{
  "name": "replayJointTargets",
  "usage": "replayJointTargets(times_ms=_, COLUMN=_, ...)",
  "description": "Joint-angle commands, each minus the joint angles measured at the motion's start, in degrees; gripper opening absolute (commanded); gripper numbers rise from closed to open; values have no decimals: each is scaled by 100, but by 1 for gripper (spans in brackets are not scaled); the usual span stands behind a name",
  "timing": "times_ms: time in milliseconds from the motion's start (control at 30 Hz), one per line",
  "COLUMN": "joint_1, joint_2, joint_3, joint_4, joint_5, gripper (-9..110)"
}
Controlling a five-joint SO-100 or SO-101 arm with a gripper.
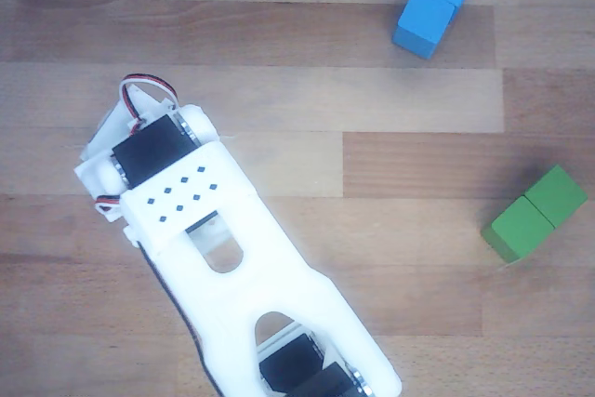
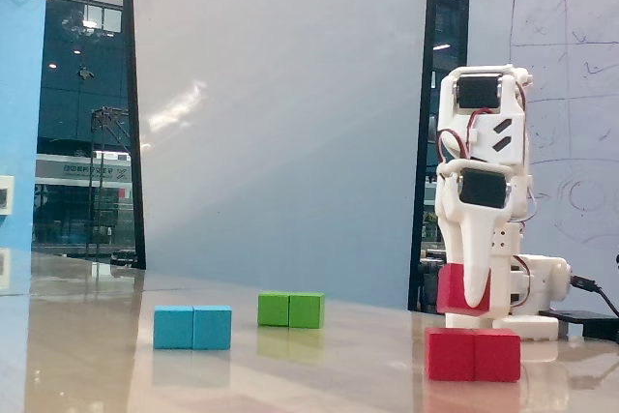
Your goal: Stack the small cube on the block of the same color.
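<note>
In the fixed view my gripper [image 2: 468,301] points down at a slight tilt, shut on the small cube [image 2: 450,290], which is red and partly covered by the white finger [image 2: 474,258]. The cube hangs a little above the left half of the red block [image 2: 474,354], a two-cube piece lying on the table at the lower right. A thin gap shows between them. How they line up in depth I cannot tell. In the other view the white arm [image 1: 232,258] fills the lower left and hides the cube, the block and the fingers.
A blue double block [image 2: 192,327] [image 1: 432,2] and a green double block [image 2: 290,309] [image 1: 535,214] lie apart from the arm. The arm's base [image 2: 527,311] stands well behind the red block. The wooden table [image 1: 307,90] is bare between them.
</note>
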Motion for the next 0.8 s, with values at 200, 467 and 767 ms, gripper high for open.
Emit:
replayJointTargets(times_ms=200, joint_1=-35, joint_2=-334, joint_3=-1310, joint_4=-44, joint_5=-53, gripper=9)
replayJointTargets(times_ms=467, joint_1=-35, joint_2=-457, joint_3=-1380, joint_4=-35, joint_5=-53, gripper=9)
replayJointTargets(times_ms=767, joint_1=-44, joint_2=-835, joint_3=-1380, joint_4=-44, joint_5=-53, gripper=9)
